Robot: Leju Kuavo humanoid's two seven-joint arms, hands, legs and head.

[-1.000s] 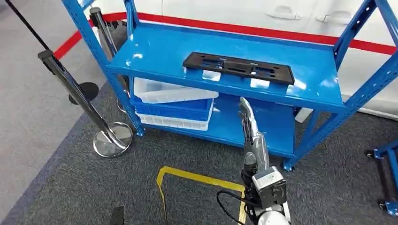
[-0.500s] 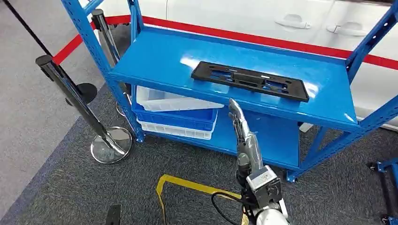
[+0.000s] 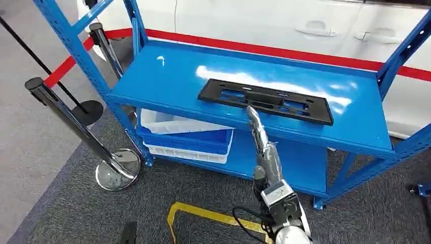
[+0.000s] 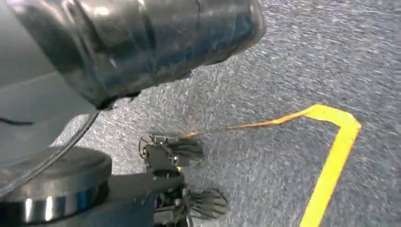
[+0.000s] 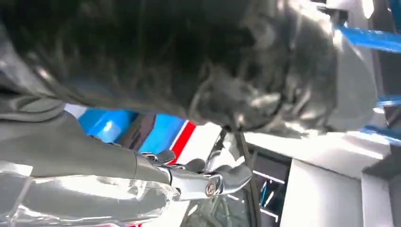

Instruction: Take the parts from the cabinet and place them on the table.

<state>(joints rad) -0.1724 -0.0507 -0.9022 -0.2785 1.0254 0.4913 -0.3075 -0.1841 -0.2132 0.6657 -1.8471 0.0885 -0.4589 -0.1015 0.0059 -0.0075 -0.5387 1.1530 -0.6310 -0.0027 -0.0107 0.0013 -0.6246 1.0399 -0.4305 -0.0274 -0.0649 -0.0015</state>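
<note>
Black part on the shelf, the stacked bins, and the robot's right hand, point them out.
black part (image 3: pixel 264 101), head view, its middle bar.
stacked bins (image 3: pixel 185 136), head view, the blue bin's side.
right hand (image 3: pixel 258 133), head view, its outstretched fingers.

Grey carpet floor (image 4: pixel 293 52) with yellow tape.
A yellow tape line (image 4: pixel 331 161) bends in a corner on the floor, and a thinner piece runs off from it.

Silver right arm (image 3: pixel 284 223), black cable, slim grey hand (image 3: pixel 260 137)
</note>
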